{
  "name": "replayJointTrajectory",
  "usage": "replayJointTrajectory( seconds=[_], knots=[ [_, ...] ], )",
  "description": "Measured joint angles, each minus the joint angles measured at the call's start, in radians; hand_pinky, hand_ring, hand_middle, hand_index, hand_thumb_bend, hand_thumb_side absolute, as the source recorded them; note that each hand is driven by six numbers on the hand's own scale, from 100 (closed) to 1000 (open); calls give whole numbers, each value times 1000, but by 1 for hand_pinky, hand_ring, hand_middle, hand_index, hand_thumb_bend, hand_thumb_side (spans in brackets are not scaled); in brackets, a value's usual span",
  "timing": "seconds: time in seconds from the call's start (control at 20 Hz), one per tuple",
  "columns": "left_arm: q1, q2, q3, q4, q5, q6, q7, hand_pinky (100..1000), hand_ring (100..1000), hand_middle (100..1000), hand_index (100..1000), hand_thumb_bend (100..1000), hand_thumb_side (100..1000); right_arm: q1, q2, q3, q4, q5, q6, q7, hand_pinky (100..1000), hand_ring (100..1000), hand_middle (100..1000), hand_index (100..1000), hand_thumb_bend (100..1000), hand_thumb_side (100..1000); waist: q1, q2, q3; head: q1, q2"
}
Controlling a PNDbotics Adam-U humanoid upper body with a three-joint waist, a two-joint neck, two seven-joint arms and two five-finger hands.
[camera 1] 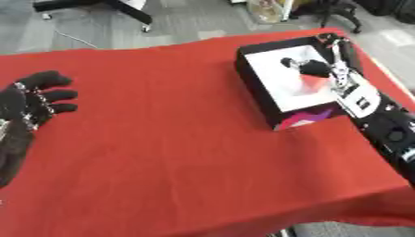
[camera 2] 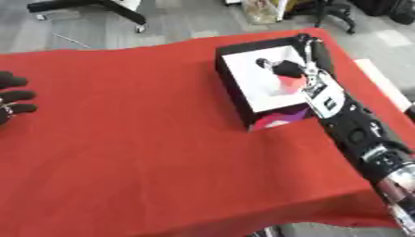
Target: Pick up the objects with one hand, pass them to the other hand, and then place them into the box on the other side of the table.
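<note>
While the right hand (camera 1: 312,67) reaches into the black, white-lined box (camera 1: 272,99) at the table's far right corner, its fingers are open above a red object (camera 1: 314,82) in the box. Release looks complete. The left hand (camera 1: 28,99) rests spread at the left edge.

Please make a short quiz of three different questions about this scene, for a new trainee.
1. True or false: the right robot hand is over the box.
2. Which colour is the cloth on the table? A) blue B) red C) green
3. Fill in: the left robot hand rests open at the ____ edge of the view.

Key: 1 true; 2 B; 3 left.
</note>
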Motion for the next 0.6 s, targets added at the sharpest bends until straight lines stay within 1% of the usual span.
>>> replayJointTrajectory(
  seconds=[0.05, 0.1, 0.15, 0.2, 0.3, 0.45, 0.55, 0.6],
  knots=[
    [0, 0, 3, 0, -5, 0, 2, 789, 786, 777, 863, 486, 771, 9, -1, 0, -33, 0, -2, -24, 634, 688, 691, 844, 731, 534, 0, 0, -1, 5, 0],
    [0, 1, 6, 0, -11, 0, 6, 789, 786, 778, 862, 479, 774, 18, -2, 1, -72, 2, -1, -47, 638, 688, 686, 844, 764, 575, 0, 0, -1, 12, 0],
    [0, 2, 10, 0, -20, 1, 9, 789, 786, 777, 862, 479, 774, 30, -4, 2, -121, 5, -1, -65, 638, 688, 686, 844, 695, 516, 0, 0, -2, 19, 0],
    [-1, 6, 13, 0, -29, 2, 13, 789, 786, 777, 862, 472, 777, 43, -8, 5, -175, 9, 0, -76, 645, 689, 686, 843, 669, 504, 0, 0, -4, 28, 0],
    [-7, 22, 19, 0, -47, 6, 22, 789, 785, 777, 862, 465, 780, 71, -20, 13, -300, 26, 6, -82, 649, 692, 688, 845, 662, 501, 0, 0, -7, 49, 0],
    [-25, 56, 31, 1, -87, 18, 36, 790, 786, 777, 862, 441, 790, 115, -25, 28, -506, 79, 30, -55, 662, 700, 695, 851, 648, 502, 0, 0, -11, 98, 0],
    [-39, 83, 39, 9, -129, 30, 49, 791, 787, 777, 864, 422, 793, 149, -23, 38, -645, 130, 48, -14, 673, 704, 699, 859, 592, 530, 0, 0, -14, 141, 0],
    [-47, 97, 43, 16, -155, 37, 55, 792, 787, 778, 865, 416, 791, 168, -16, 43, -709, 158, 51, 12, 675, 705, 699, 858, 583, 529, 0, 0, -14, 165, 0]
  ],
)
